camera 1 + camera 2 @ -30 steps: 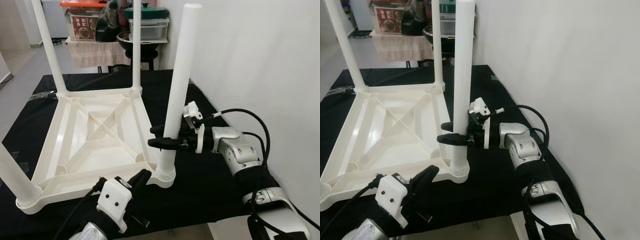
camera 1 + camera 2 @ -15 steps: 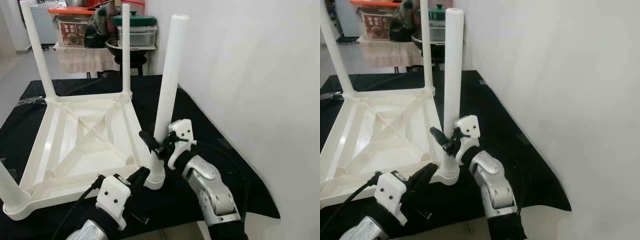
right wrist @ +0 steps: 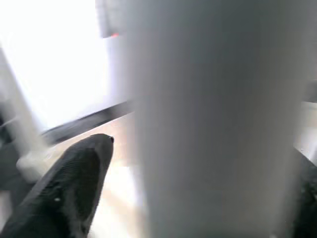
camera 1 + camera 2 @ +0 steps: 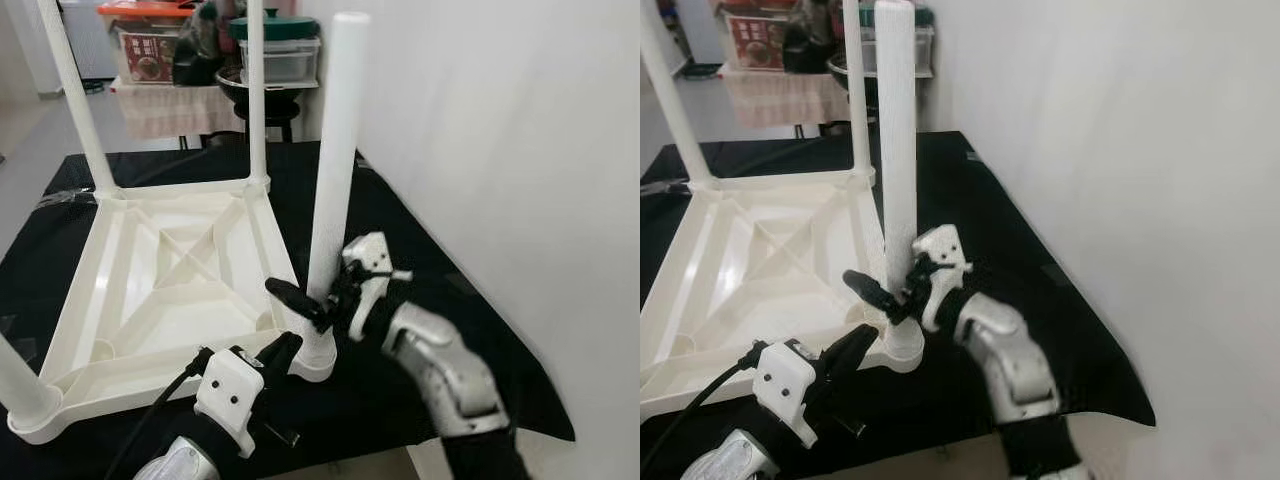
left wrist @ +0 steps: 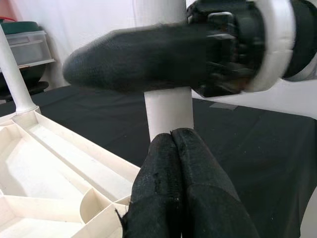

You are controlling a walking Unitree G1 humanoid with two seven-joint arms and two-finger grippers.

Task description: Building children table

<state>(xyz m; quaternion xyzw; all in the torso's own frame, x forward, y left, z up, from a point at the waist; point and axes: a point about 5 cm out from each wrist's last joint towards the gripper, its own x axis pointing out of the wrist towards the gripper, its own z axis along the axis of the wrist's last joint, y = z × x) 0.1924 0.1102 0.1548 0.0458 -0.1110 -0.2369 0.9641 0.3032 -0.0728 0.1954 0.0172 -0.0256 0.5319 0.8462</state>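
Children's table top, white plastic, lies upside down on a black cloth with its ribbed underside up, so the corner sockets face upward to take the legs. Far left leg and far right leg stand upright in their sockets; a third leg stands at the near left corner.

The near right leg stands upright in its corner socket, just beside the white wall. The right gripper straddles this leg low down, a little above the socket collar: one black finger shows on the table side, and the right wrist view puts the leg between the two fingers. The jaws are set around the leg; whether they press it firmly cannot be confirmed. The low hold suggests seating or twisting the leg home.

The left gripper has its fingers pressed together, holding nothing, tips at the near edge of the same corner, seemingly bracing the top against sliding.

Assessment: all four legs stand in place; the task appears near completion, subject to this last leg being fully seated
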